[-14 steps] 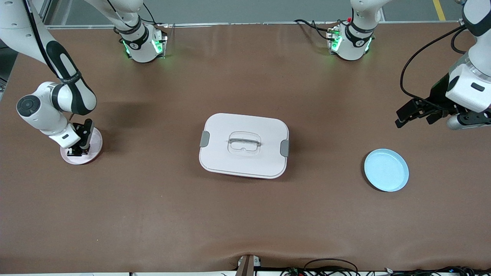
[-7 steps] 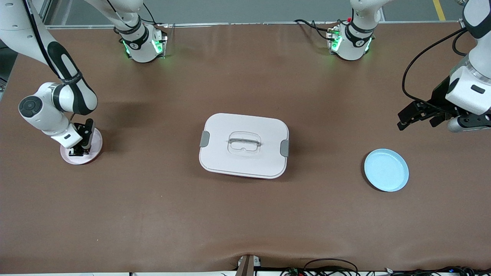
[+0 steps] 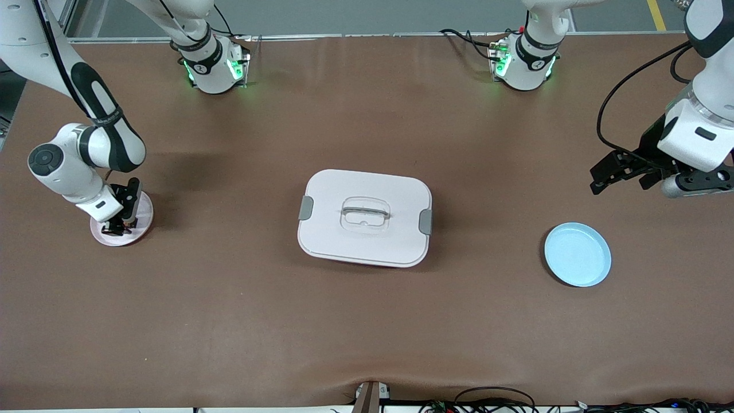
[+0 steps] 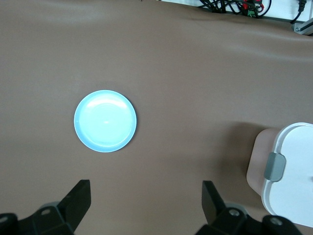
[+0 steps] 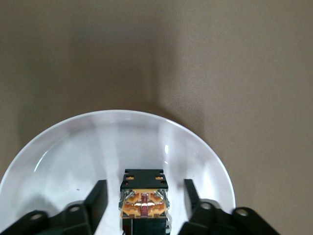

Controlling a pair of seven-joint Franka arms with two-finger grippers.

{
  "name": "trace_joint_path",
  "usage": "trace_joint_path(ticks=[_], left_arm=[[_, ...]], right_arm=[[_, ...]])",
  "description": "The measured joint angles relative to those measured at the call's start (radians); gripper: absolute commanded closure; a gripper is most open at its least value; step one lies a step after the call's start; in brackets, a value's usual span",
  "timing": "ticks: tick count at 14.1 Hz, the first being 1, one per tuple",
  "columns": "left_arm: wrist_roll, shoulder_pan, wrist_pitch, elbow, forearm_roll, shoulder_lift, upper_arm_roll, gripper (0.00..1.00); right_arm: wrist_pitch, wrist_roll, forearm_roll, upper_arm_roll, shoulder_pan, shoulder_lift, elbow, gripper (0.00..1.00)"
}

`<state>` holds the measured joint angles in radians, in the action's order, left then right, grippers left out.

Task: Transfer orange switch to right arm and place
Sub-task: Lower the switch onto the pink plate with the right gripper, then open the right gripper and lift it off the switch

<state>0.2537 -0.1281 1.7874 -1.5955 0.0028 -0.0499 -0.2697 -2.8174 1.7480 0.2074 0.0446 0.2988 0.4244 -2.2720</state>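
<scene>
1. As the right gripper (image 5: 145,196) stood low over the pink plate (image 5: 58,147), its fingers (image 5: 98,198) were parted, with a gap on each side of the orange switch (image 5: 144,196), so they did not clamp it.
2. The orange switch sat on the pink plate, at the right arm's end of the table; I judge that the transfer was done and the placing was almost done, with only the retreat of the arm left.
3. The left gripper (image 3: 622,172) waited wide open and empty over bare table near the blue plate (image 3: 577,254).
4. The white lidded box (image 3: 364,217) lay at the middle of the table.
5. The right wrist view showed the switch and the gaps beside it; in the front view the gripper hid them.
</scene>
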Motion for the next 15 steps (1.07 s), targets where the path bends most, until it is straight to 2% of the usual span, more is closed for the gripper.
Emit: trace_joint_path(ticks=[4, 15], left_arm=[[0.0, 0.0, -0.001, 0.002, 0.0, 0.0, 0.003, 0.0], [0.0, 0.001, -0.003, 0.004, 0.0, 0.0, 0.004, 0.0]], right_arm=[[0.016, -0.028, 0.0, -0.001, 0.0, -0.002, 0.01, 0.0], [0.379, -0.193, -0.004, -0.029, -0.014, -0.112, 0.112, 0.0]])
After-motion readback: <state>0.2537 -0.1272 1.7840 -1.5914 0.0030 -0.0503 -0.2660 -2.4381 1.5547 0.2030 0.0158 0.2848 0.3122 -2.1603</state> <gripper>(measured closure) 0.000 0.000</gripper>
